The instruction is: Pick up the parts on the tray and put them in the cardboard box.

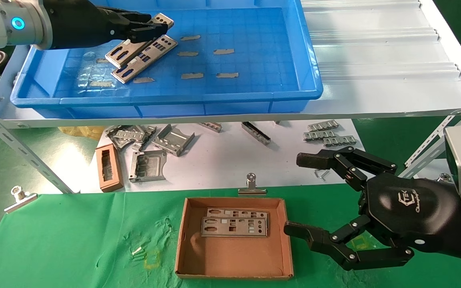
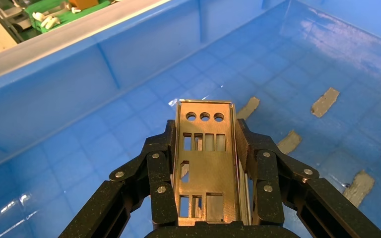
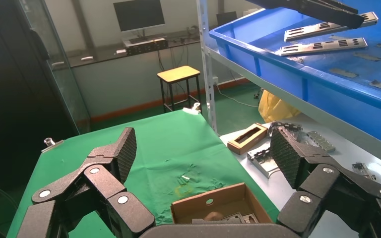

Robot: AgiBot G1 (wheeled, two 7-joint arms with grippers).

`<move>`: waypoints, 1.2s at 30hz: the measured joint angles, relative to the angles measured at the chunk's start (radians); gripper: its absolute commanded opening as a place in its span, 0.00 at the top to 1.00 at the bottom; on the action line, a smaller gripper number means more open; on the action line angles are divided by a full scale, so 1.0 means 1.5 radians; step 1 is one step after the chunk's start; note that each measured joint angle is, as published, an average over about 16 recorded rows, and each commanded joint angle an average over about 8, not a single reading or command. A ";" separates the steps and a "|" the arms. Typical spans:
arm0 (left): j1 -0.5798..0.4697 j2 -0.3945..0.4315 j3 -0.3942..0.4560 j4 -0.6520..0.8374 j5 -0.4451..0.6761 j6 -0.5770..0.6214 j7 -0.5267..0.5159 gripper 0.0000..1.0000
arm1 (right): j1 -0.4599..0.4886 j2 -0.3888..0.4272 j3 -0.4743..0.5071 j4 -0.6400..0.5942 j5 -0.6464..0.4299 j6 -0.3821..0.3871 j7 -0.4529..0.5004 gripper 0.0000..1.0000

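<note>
Blue tray [image 1: 294, 60] is the biggest thing I've got, up on the white shelf [image 1: 374, 48] w/ bits of grey tape stuck to its floor. Below it, the green cloth [image 1: 74, 236] covers the bench, and the cardboard box [image 1: 282, 248] sits in the middle of that cloth.

Right gripper [image 1: 302, 196] hangs just beside the box's right wall, fingers spread wide apart, nothing in them. I read that arm as idle.

Left gripper [image 1: 150, 29] is down in the tray's far-left part. In the left wrist view its pads [image 2: 250, 148] are pressed on both long edges of one plate [image 2: 206, 163], so it's clamped on that plate. I can't tell yet if the plate is off the floor.

Progress, as I judge it: two plates [image 1: 234, 227] already lie in the box, overlapping, toward its back wall. One more plate lies in the tray, approx under the left gripper, plus the one gripped. So roughly halfway, two left incl. this one.

Brackets [image 1: 166, 142] and other bits on the lower shelf aren't my job.
</note>
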 measured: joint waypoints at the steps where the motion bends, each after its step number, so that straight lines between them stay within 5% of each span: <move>1: -0.001 0.000 0.000 0.001 0.000 0.002 0.000 1.00 | 0.000 0.000 0.000 0.000 0.000 0.000 0.000 0.00; 8: -0.001 -0.002 0.002 0.006 0.002 0.021 0.000 0.97 | 0.000 0.000 0.000 0.000 0.000 0.000 0.000 0.00; 15: 0.003 0.000 0.006 0.014 0.008 0.033 -0.006 0.14 | 0.000 0.000 0.000 0.000 0.000 0.000 0.000 0.00; 17: 0.004 0.001 0.006 0.015 0.009 0.031 -0.008 0.00 | 0.000 0.000 0.000 0.000 0.000 0.000 0.000 0.00; 22: 0.008 0.004 0.007 0.017 0.010 0.019 -0.011 0.05 | 0.000 0.000 0.000 0.000 0.000 0.000 0.000 0.00; 30: 0.013 0.008 0.007 0.016 0.009 -0.005 -0.013 0.92 | 0.000 0.000 0.000 0.000 0.000 0.000 0.000 0.00; 36: 0.016 0.009 0.005 0.014 0.008 -0.013 -0.012 1.00 | 0.000 0.000 0.000 0.000 0.000 0.000 0.000 0.00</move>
